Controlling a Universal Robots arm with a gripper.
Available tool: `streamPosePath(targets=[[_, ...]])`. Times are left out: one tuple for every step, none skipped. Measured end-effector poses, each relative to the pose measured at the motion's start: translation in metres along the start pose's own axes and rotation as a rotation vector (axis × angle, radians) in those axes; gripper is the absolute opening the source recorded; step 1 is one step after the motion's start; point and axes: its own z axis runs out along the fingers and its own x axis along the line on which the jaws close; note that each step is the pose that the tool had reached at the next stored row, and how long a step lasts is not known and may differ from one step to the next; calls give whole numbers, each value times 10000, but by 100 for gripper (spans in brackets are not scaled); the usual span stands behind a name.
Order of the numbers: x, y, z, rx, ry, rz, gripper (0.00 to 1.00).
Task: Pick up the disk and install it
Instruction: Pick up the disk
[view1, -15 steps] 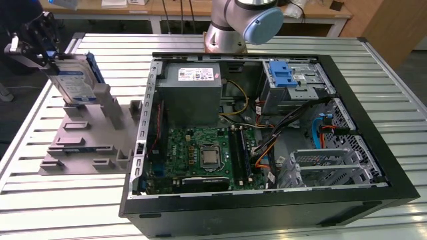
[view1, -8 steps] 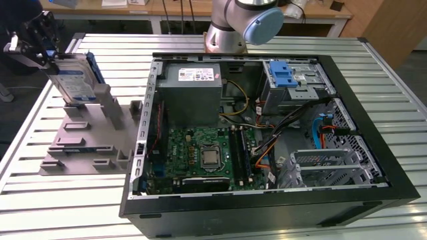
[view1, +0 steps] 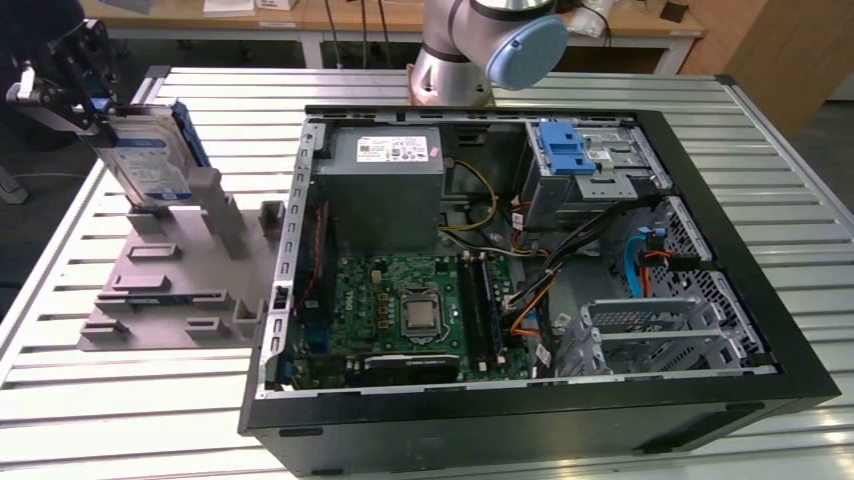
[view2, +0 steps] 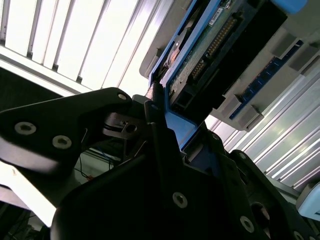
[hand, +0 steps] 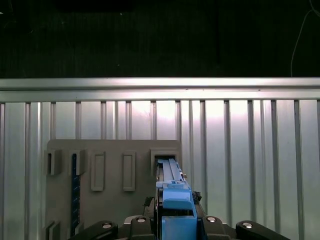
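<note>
The disk (view1: 150, 160) is a silver drive with a white-and-blue label and blue side rails. It stands tilted on edge over the grey fixture block (view1: 174, 280) at the exterior view's left. My gripper (view1: 96, 112) is shut on its upper end. The disk's lower end sits by the block's upright posts (view1: 214, 215); contact there is unclear. In the first wrist view the disk (hand: 174, 197) runs edge-on from the gripper (hand: 175, 222) towards a slot in the block (hand: 115, 195). The second wrist view has the fingers (view2: 159, 135) clamped on the blue rail, with the disk's circuit board (view2: 215, 45) beyond them.
An open black computer case (view1: 747, 300) lies on the slatted metal table (view1: 801, 170), right of the block. Inside are a grey power-supply box (view1: 387, 190), a green motherboard (view1: 414, 310) and a drive cage with a blue latch (view1: 571, 150). The arm's base (view1: 474, 50) stands behind the case.
</note>
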Motion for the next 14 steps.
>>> streamPosePath(targets=[[-1, 0, -3, 2, 0, 0, 36], [-2, 0, -5, 2, -1, 0, 36], [-2, 0, -9, 2, -1, 0, 36], [-3, 0, -12, 2, -1, 0, 36], [-4, 0, -15, 1, 0, 0, 36], [-5, 1, -21, -1, 0, 0, 36], [-6, 1, -27, -1, 1, 0, 36], [-7, 1, -31, 1, 0, 0, 36], [-7, 1, -36, 2, -1, 0, 36], [-8, 1, -40, 2, -1, 0, 36], [-9, 1, -46, 1, 0, 0, 36], [-9, 1, -53, 0, 0, 0, 36], [-10, 2, -61, 2, -1, 0, 36], [-10, 2, -69, 2, -1, 0, 36]])
